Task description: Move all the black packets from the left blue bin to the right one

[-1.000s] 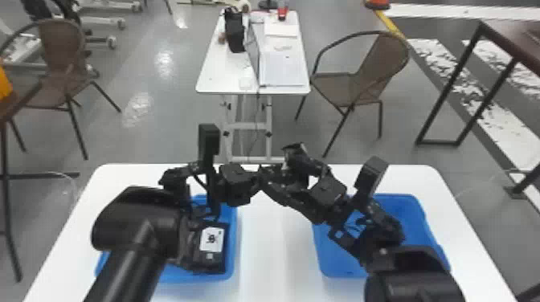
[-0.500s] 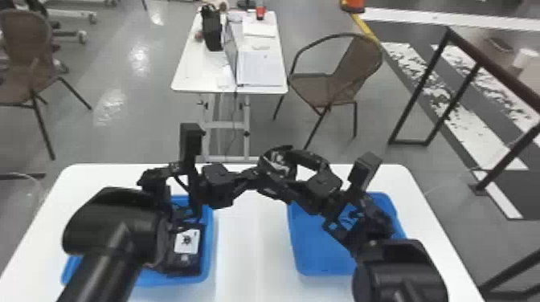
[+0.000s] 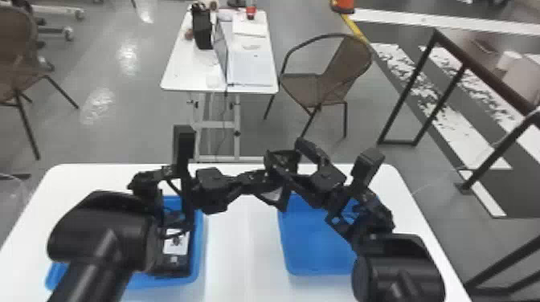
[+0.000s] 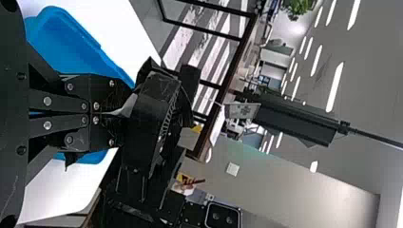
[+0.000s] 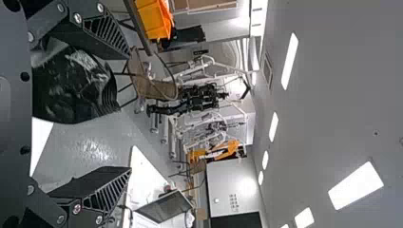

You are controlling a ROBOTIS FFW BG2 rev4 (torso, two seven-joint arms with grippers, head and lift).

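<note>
Between the bins, above the table, my left gripper (image 3: 263, 180) is shut on a black packet (image 3: 277, 195). My right gripper (image 3: 287, 156) stands open at the packet's right side. In the left wrist view the fingers of the left gripper (image 4: 114, 114) are together, with the packet (image 4: 154, 107) beyond their tips. In the right wrist view the right gripper (image 5: 127, 111) is spread wide, the packet (image 5: 71, 88) between its fingers, nearer one; contact cannot be told. The left blue bin (image 3: 197, 257) is partly covered by the left arm, beside a black boxy shape with a white label.
The right blue bin (image 3: 315, 253) lies under the right arm, which hides part of it. Both bins stand on a white table (image 3: 241, 257); bare tabletop separates them. Beyond its far edge are another white table (image 3: 181, 72) and a brown chair (image 3: 349, 60).
The head view has turned to the right. My right gripper has moved right relative to the table, and its fingers have stayed apart. My left gripper keeps nearly the same place, still shut on the packet.
</note>
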